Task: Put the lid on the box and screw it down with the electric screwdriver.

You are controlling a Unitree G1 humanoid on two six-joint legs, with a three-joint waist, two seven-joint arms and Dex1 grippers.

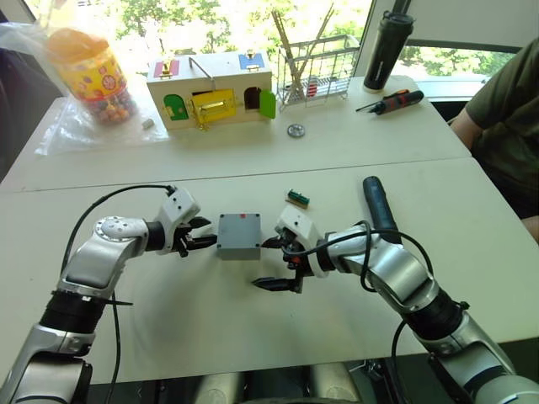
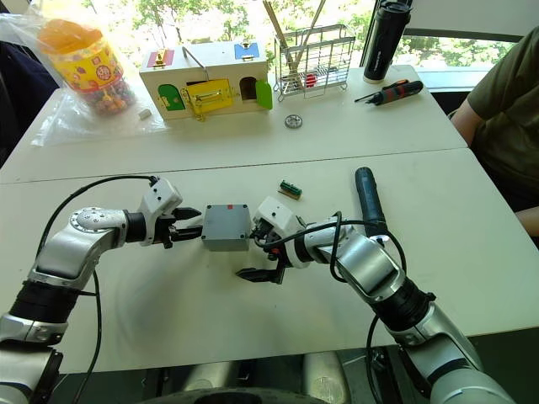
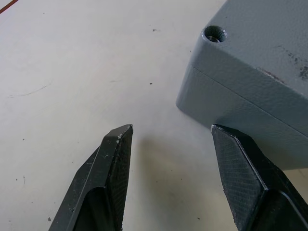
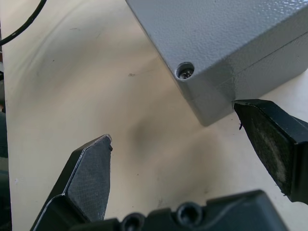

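Left eye view: lid (image 1: 240,226) sits on box (image 1: 238,246); left gripper (image 1: 200,234) and right gripper (image 1: 276,263) flank it, fingers spread, gripping nothing.

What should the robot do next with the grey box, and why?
Probably the right pincer should turn away and reach for the electric screwdriver lying on the table beside that arm. The lid already sits on the box, a seam running round it, and both pincers are open and holding nothing. The left pincer could stay at the box's side to steady it.
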